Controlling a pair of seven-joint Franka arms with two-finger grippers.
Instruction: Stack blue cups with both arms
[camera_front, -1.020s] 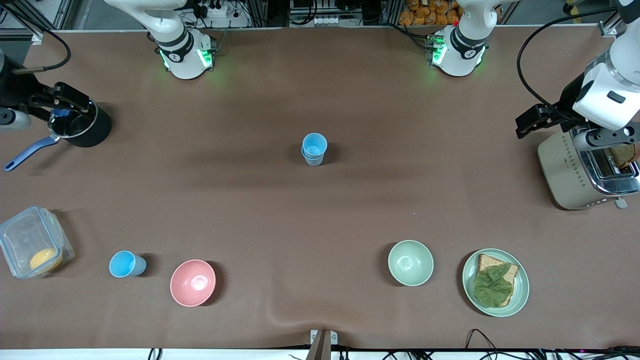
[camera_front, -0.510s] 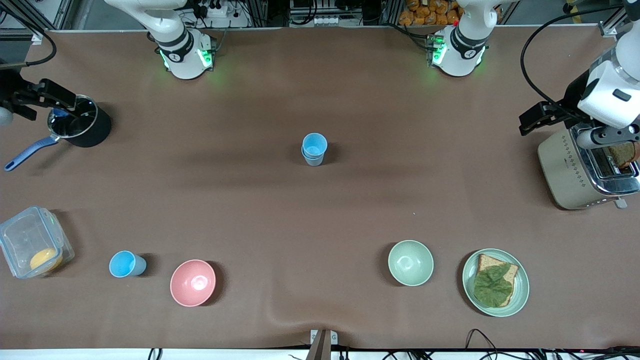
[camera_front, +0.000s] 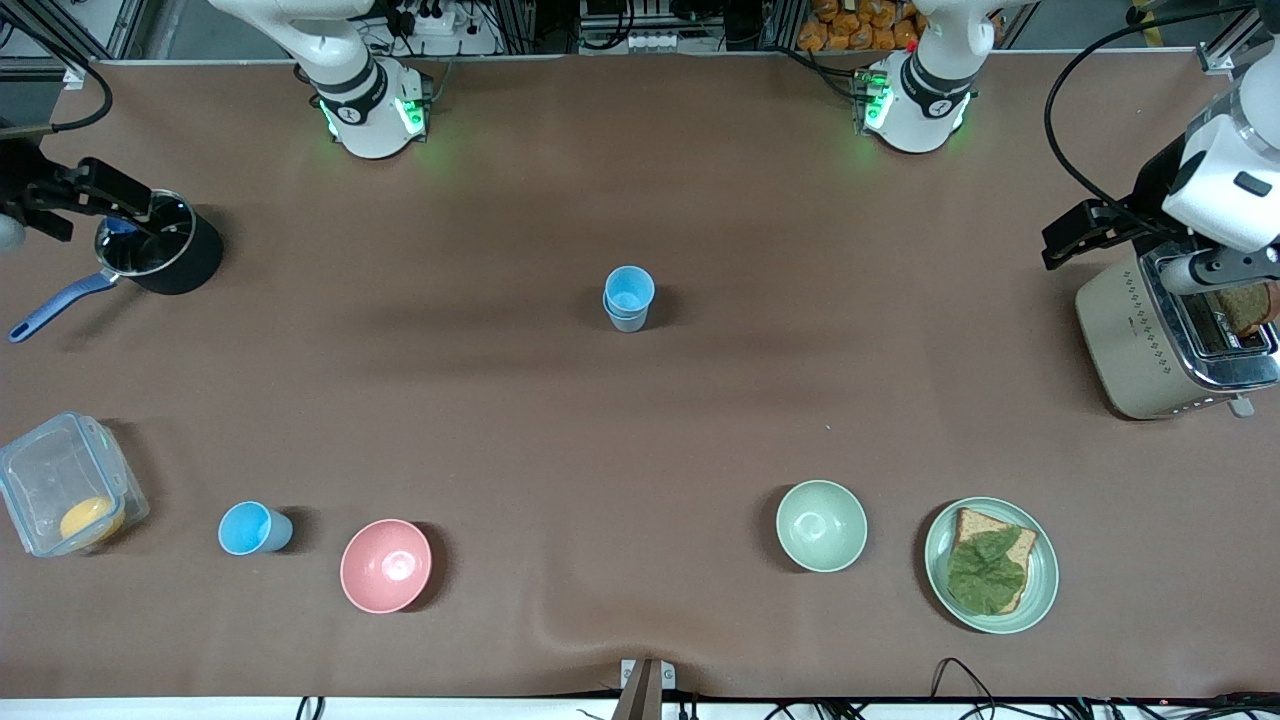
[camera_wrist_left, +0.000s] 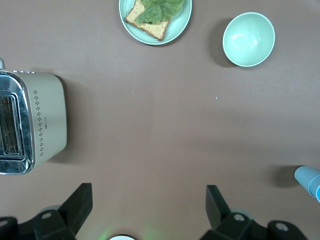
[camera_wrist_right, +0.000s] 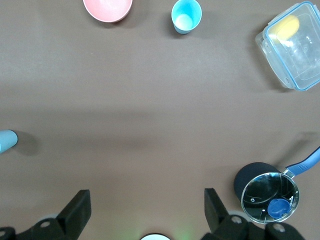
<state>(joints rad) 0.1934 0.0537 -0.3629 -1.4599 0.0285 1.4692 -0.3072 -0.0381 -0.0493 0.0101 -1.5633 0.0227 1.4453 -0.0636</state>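
Observation:
Two blue cups (camera_front: 628, 298) stand nested in the middle of the table, a brighter one inside a paler grey-blue one. Their edge shows in the left wrist view (camera_wrist_left: 310, 181) and in the right wrist view (camera_wrist_right: 6, 141). A third blue cup (camera_front: 254, 528) stands alone beside the pink bowl, also in the right wrist view (camera_wrist_right: 186, 15). My left gripper (camera_front: 1075, 236) hangs open and empty beside the toaster; it is also open in its wrist view (camera_wrist_left: 147, 200). My right gripper (camera_front: 100, 192) hangs open and empty over the black pot, as in its wrist view (camera_wrist_right: 146, 202).
A black pot with a blue handle (camera_front: 160, 255) and a clear lidded box (camera_front: 65, 485) are at the right arm's end. A pink bowl (camera_front: 386, 565), a pale-green bowl (camera_front: 821, 525), a plate with bread and lettuce (camera_front: 990, 565) and a toaster (camera_front: 1165, 335) are also on the table.
My right arm has drawn back a little toward its own end of the table, away from the nested cups. The cups have not moved.

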